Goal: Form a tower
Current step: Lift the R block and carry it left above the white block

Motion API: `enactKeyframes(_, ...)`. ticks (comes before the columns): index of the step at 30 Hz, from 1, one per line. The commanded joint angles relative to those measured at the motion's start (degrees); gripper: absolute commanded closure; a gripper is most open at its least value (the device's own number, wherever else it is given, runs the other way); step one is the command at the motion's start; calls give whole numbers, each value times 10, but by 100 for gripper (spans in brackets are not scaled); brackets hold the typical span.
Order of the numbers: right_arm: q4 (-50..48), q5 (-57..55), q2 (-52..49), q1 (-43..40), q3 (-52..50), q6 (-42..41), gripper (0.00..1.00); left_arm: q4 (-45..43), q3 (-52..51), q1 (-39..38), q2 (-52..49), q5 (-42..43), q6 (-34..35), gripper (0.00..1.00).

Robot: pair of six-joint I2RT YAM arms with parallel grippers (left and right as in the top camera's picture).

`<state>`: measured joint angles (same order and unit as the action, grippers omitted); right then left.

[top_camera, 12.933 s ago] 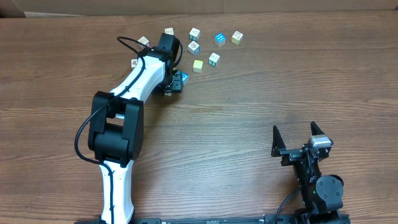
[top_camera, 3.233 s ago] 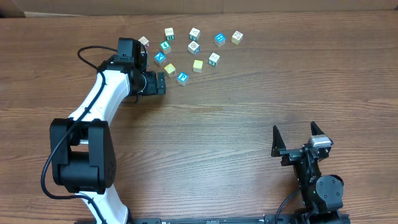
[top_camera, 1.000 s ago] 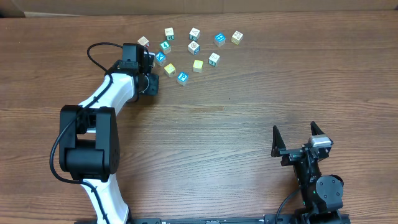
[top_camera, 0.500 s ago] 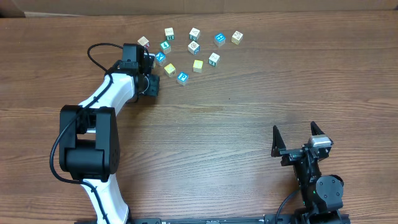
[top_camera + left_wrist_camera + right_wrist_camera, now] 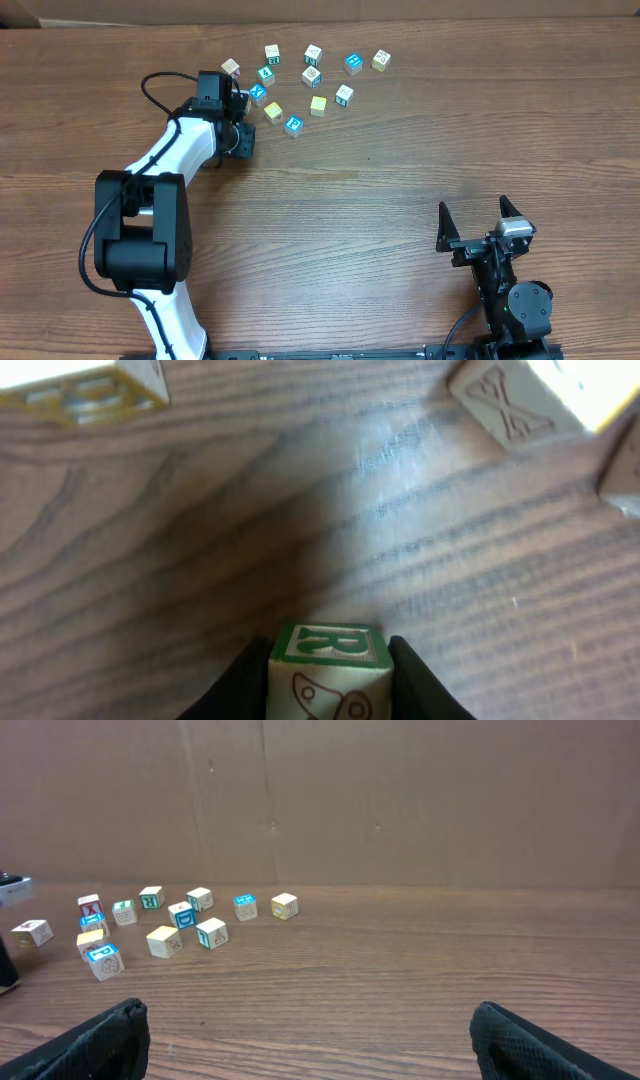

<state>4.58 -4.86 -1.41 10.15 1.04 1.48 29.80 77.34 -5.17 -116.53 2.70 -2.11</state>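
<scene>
Over the grainy wood tabletop (image 5: 400,150), left fingers (image 5: 238,690) clamp a sharp-edged wooden cube (image 5: 328,660); right fingers (image 5: 443,225) gape.

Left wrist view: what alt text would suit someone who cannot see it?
The left pincer grips a wooden cube with a green R on top, low in the frame, over a wooden table. Two more letter cubes sit partly cut off at the top corners.

light: bright, even | left wrist: blurred, glare | shadows: soft
</scene>
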Motion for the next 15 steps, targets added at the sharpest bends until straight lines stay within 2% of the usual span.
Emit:
enactKeyframes(1, -2, 0, 0, -2, -6, 1, 0, 17, 14, -1, 61, -15, -2, 77)
enactKeyframes(7, -2, 0, 0, -2, -6, 1, 0, 77, 14, -1, 143, -94, 34, 80)
enactKeyframes(11, -2, 0, 0, -2, -6, 1, 0, 113, 14, 0, 162, -165, 52, 80)
enactKeyframes(15, -2, 0, 0, -2, -6, 1, 0, 149, 9, 3, 160, -178, 55, 80)
